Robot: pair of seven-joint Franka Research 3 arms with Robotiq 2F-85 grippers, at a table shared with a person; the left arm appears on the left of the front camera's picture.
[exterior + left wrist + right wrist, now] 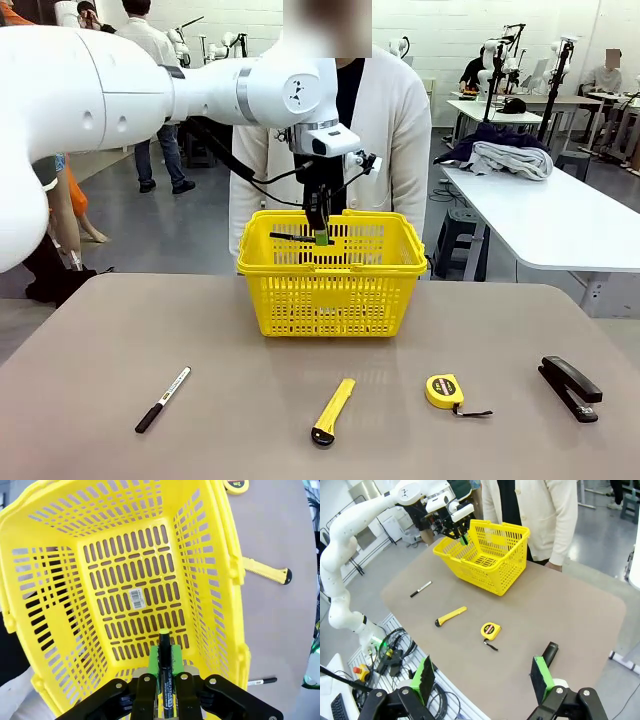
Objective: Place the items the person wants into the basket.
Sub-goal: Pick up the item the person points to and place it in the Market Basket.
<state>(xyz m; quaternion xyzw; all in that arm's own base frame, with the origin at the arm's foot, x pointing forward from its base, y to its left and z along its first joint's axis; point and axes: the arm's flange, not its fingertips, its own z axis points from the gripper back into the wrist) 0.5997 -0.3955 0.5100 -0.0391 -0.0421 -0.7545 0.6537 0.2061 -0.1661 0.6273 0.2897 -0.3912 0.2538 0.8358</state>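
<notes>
Here, black marker (pixel 165 641) in left tool (pixel 320 238), over yellow basket (pixel 300 300).

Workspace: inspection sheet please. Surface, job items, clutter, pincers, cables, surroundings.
Surface: brown table, no spills seen.
Job's things: yellow basket at the far side, a barcode sticker on its floor; black marker held above its inside; white-and-black marker and tape measure lying on the table.
Clutter: utility knife and stapler on the table, apart from each other.
Pincers: left pincer shut on the black marker; right pincer open, holding nothing.
Cables: black cable hanging at the left wrist; cable bundle on the floor.
Surroundings: person behind the basket; clothes heap on a white side table.
</notes>
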